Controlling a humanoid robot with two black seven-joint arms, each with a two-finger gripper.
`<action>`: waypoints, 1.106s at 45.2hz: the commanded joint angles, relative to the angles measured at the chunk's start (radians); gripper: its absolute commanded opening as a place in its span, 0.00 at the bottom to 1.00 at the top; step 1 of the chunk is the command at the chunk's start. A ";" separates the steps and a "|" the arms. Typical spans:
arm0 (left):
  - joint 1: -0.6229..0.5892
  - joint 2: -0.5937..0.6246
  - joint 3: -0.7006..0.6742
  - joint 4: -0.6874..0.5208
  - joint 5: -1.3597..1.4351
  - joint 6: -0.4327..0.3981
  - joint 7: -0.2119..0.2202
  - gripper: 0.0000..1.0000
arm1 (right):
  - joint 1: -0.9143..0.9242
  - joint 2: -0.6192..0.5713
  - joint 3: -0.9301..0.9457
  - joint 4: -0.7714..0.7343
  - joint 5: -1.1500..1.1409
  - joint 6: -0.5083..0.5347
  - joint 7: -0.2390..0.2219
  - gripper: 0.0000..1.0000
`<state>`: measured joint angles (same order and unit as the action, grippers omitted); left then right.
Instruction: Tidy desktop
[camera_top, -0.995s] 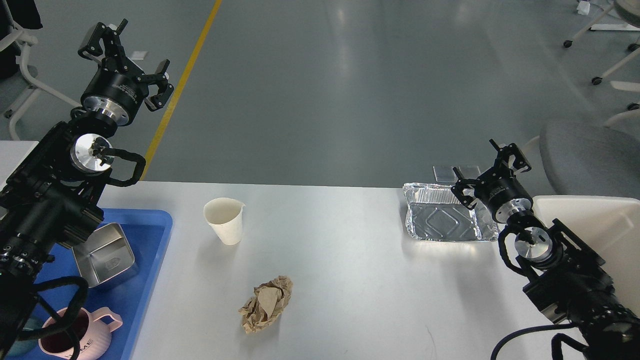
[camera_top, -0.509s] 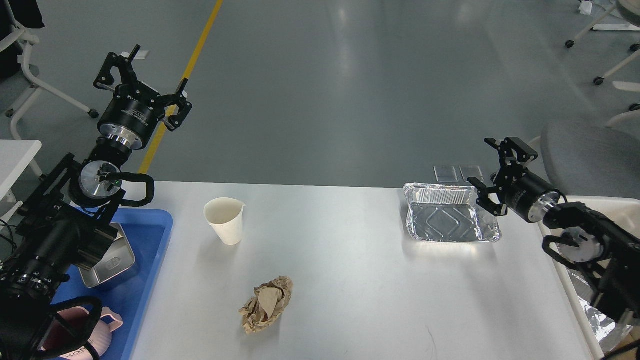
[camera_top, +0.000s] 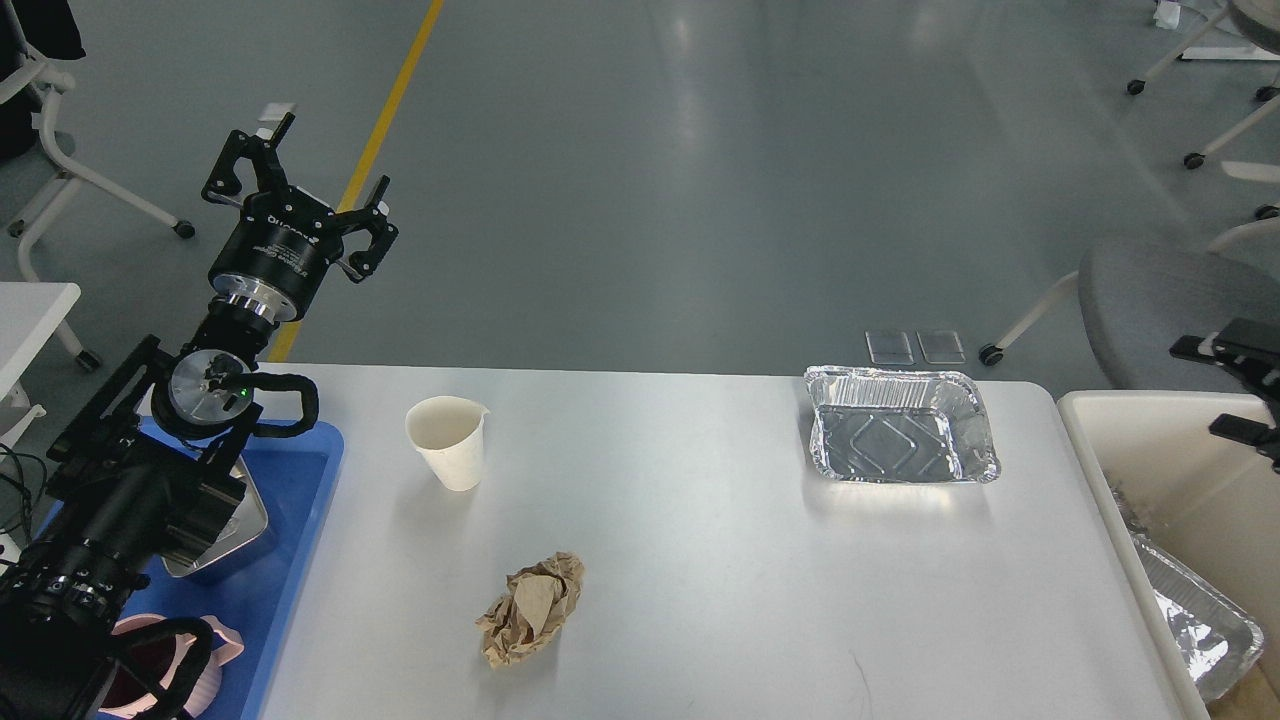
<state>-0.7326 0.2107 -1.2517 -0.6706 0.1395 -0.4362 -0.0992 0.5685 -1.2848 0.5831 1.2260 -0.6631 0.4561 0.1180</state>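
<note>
The white desktop (camera_top: 700, 560) carries a white paper cup (camera_top: 447, 444) standing at the left centre, a crumpled ball of brown paper (camera_top: 531, 608) near the front, and an empty foil tray (camera_top: 900, 438) at the back right. My left gripper (camera_top: 322, 168) is open and empty, raised beyond the table's back left corner, above the floor. My right gripper (camera_top: 1222, 390) is at the right edge of the view, above the cream bin, only partly in view; its fingers stand apart and hold nothing.
A blue tray (camera_top: 305, 480) at the left holds a steel container (camera_top: 225, 540) and a pink mug (camera_top: 215, 650), partly hidden by my left arm. A cream-white bin (camera_top: 1120, 425) at the right holds another foil tray (camera_top: 1195, 620). A grey chair (camera_top: 1150, 300) stands behind it.
My right arm has swung away from the foil tray to the right, over the bin, mostly out of view. My left gripper has moved right and a little down. The table's things have not moved.
</note>
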 joint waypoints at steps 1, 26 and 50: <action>0.019 -0.001 0.000 -0.021 0.000 -0.001 -0.002 0.97 | -0.016 -0.217 0.001 0.182 -0.004 0.001 0.006 1.00; 0.039 -0.001 0.006 -0.043 0.002 -0.006 -0.008 0.97 | 0.174 -0.740 0.044 0.483 -0.015 0.142 0.107 1.00; 0.038 0.004 0.014 -0.043 0.003 0.004 -0.008 0.97 | 0.116 -0.677 0.101 0.448 -0.242 0.161 0.127 1.00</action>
<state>-0.6949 0.2140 -1.2390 -0.7134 0.1421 -0.4329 -0.1074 0.7062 -2.0056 0.6776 1.6942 -0.8406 0.6162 0.2467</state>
